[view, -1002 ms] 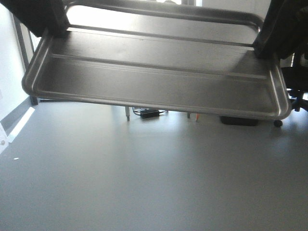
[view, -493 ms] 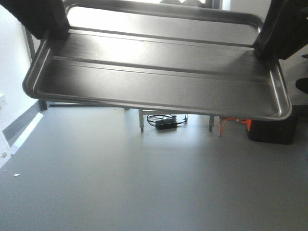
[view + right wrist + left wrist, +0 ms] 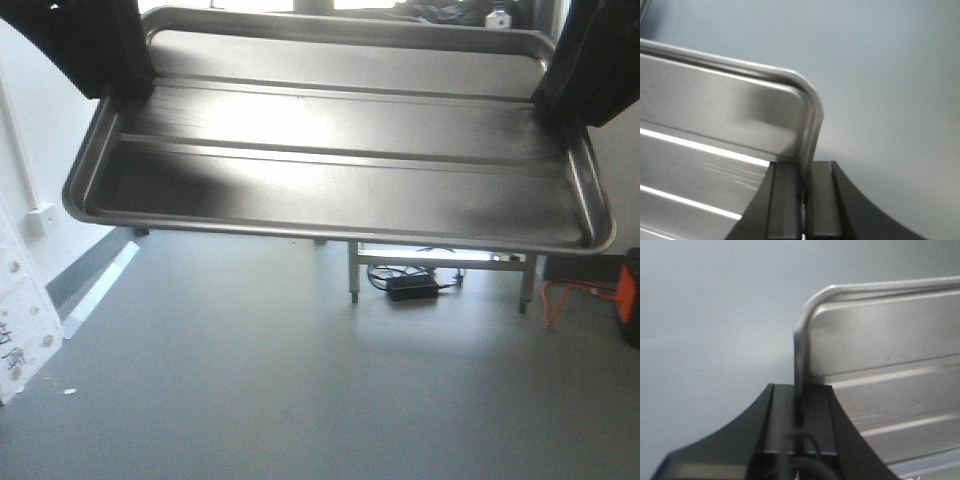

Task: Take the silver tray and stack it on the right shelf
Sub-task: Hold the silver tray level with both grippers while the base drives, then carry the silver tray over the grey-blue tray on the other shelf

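Left pincer point(image 3: 799, 412) and right pincer point(image 3: 804, 182) each pinch a short rim of the shiny rectangular silver metal tray point(image 3: 340, 170), held aloft over grey floor point(image 3: 300, 380), seemingly tilted fwd. Right shelf not in view. Risk: thin rim grips; uneven arm motion could twist it loose.

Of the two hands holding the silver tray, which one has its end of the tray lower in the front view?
The right hand: its end of the silver tray sits lower than the end held by the left hand.
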`<act>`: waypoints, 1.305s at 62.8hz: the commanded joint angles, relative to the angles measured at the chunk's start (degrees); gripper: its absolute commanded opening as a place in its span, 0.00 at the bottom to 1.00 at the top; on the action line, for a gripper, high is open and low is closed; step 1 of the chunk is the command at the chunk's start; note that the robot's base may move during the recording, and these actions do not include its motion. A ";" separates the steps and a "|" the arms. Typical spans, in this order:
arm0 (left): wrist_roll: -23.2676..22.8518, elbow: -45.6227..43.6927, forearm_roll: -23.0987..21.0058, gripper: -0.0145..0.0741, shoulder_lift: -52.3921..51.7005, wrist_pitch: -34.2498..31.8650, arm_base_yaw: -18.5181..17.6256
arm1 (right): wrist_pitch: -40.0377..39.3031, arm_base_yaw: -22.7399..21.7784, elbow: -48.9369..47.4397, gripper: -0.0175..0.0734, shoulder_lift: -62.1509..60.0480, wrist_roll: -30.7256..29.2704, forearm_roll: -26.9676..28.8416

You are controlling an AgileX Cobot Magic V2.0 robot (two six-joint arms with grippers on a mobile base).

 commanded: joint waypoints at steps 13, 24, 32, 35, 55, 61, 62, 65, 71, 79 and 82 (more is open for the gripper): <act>0.08 -1.73 4.24 0.06 2.01 1.14 0.23 | -0.26 -0.56 -1.81 0.25 -1.47 -1.29 -3.74; 0.08 -1.73 3.69 0.06 4.83 1.14 0.23 | -0.31 -0.56 -1.81 0.25 -1.47 -1.29 -3.74; 0.08 -1.73 3.69 0.06 7.10 1.14 0.23 | -0.31 -0.56 -1.81 0.25 -1.47 -1.29 -3.74; 0.19 -2.08 3.03 0.06 7.74 1.06 0.23 | -0.31 -0.56 -1.81 0.25 -1.47 -1.29 -3.74; -7.30 -3.18 6.68 0.06 7.49 1.06 0.23 | -0.32 -0.56 -1.81 0.25 -1.47 -1.29 -3.74; -8.82 -3.18 7.65 0.06 7.49 2.35 0.23 | -0.32 -0.56 -1.81 0.25 -1.47 -1.29 -3.74; -8.93 -3.18 7.92 0.06 7.49 2.63 0.23 | -0.32 -0.56 -1.81 0.25 -1.47 -1.29 -3.74; -9.07 -3.18 8.46 0.06 7.25 3.39 0.23 | -0.32 -0.56 -1.81 0.25 -1.47 -1.29 -3.74; -9.07 -3.18 8.84 0.06 6.13 4.19 0.23 | -0.32 -0.56 -1.81 0.25 -1.47 -1.29 -3.74; -9.07 -3.18 11.96 0.06 3.27 4.82 -0.55 | -0.32 -0.56 -1.81 0.25 -1.47 -1.29 -3.74; -9.07 -3.18 13.42 0.06 2.07 5.12 -1.19 | -0.32 -0.56 -1.81 0.25 -1.47 -1.29 -3.74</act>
